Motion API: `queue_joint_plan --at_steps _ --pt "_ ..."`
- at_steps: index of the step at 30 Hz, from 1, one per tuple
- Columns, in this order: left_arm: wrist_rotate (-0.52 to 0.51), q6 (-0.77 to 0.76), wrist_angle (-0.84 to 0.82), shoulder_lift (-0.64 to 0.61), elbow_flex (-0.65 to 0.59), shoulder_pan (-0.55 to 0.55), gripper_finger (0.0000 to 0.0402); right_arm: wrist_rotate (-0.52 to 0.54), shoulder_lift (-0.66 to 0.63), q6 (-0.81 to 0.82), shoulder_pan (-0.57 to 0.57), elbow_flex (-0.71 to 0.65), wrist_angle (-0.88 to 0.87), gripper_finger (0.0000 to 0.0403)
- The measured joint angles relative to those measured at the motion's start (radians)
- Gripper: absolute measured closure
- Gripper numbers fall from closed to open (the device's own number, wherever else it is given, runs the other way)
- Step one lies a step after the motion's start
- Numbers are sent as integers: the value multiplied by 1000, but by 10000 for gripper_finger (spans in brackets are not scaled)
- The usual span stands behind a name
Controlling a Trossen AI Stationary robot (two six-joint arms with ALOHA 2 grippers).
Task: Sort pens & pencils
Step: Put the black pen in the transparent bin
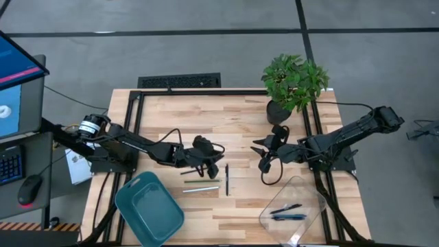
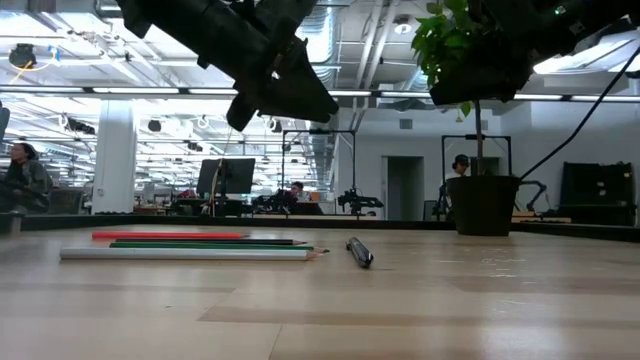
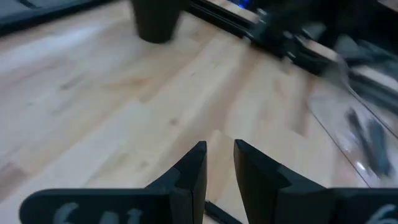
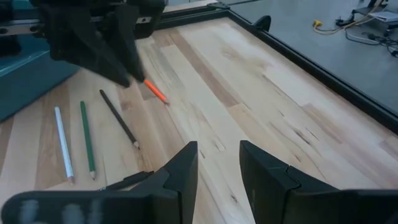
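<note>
Three pencils lie side by side on the table: a dark one [image 4: 118, 118], a green one [image 4: 87, 140] and a pale one [image 4: 62, 143]. An orange-red pencil [image 4: 155, 92] lies beside them, partly under my left gripper. A black pen [image 1: 227, 180] lies flat just right of the pencils' tips. Two more pens [image 1: 288, 213] lie in the clear tray [image 1: 312, 199]. My left gripper [image 1: 214, 168] hovers above the pencils' right ends, open by a narrow gap [image 3: 221, 149], with nothing between the fingers. My right gripper [image 1: 263, 159] hangs open [image 4: 219, 149] and empty, right of the black pen.
A teal bin [image 1: 147, 209] stands at the near left, beside the pencils. A potted plant [image 1: 295, 82] stands at the far right, behind my right arm. A black frame rail [image 1: 137, 130] runs along the table's sides. Bare wood lies between the two grippers.
</note>
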Motion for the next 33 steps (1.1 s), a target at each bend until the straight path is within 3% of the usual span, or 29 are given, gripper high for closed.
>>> queue_joint_plan --at_steps 8,13,20,23,33 --pt "371 258 12 0 0 30 330 0 0 0 0 0 0 264" --pt "414 386 21 0 0 39 330 0 0 0 0 0 0 264" --pt "559 490 25 0 0 37 330 0 0 1 0 0 -8 264" --pt "519 468 37 0 0 37 330 -1 0 1 0 0 -8 264" --pt "94 40 5 0 0 38 330 -1 0 8 0 0 -9 264"
